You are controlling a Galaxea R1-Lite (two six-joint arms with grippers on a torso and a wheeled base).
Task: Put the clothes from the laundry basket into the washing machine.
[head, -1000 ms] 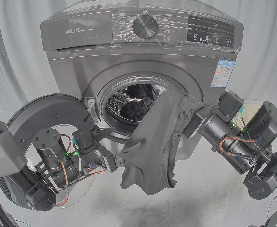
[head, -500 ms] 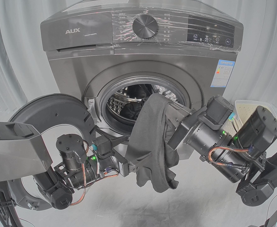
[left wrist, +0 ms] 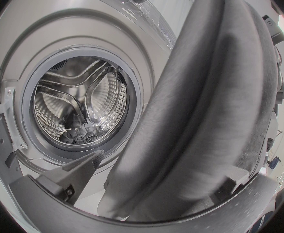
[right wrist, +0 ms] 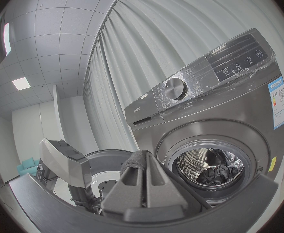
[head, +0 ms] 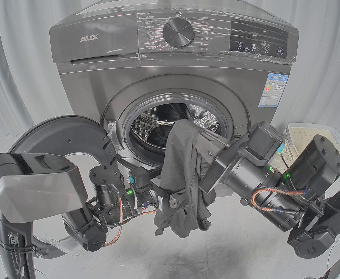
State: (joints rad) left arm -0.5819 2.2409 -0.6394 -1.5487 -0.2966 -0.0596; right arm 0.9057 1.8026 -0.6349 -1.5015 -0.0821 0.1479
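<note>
A grey garment [head: 181,163] hangs limp before the open washing machine [head: 100,86], dark clothes [head: 159,135] lying inside it.

A staged test room in a lab or office building is suggested, rather than a home laundry. The washing machine [head: 100,78] is set on a bare grey floor [head: 235,252] against floor-length white curtains [head: 328,39], and its control panel is wrapped in clear protective film [head: 212,39]. Overhead, a grid of ceiling tiles [right wrist: 51,26] with flush light panels [right wrist: 21,83] is seen, and a teal sofa [right wrist: 27,165] is placed by a plain white wall [right wrist: 25,130] far off.
</note>
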